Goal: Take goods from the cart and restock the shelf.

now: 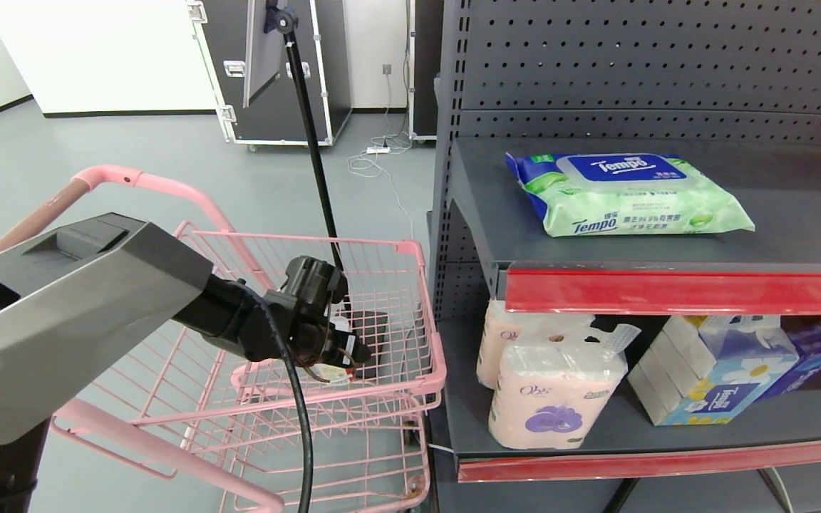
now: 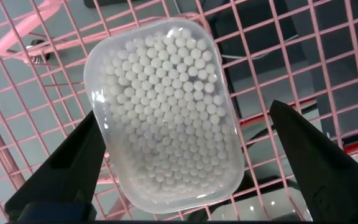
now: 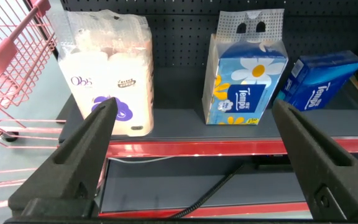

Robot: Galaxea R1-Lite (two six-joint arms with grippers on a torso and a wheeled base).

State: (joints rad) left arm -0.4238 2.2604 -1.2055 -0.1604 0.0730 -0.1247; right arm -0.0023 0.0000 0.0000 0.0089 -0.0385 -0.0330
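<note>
Pink cart [image 1: 436,370] | left end effector [image 2: 184,112] spread around swab box [image 2: 165,93] | right end effector [image 3: 194,103] spread before lower shelf [image 3: 179,119]

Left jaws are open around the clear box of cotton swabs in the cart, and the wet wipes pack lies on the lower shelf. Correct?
No. The wet wipes pack lies on the upper shelf, not the lower one; the head view shows it. The rest holds: the left jaws are open around the clear box of cotton swabs in the cart.

Upper shelf [image 1: 795,214]: one green wipes pack [image 1: 628,194], lying flat.
Lower shelf [image 1: 624,427]: toilet-roll packs [image 1: 553,395] and tissue packs [image 1: 717,370], standing side by side.
Cart [image 1: 410,249]: clear swab box [image 2: 166,112] in its wire basket.
</note>
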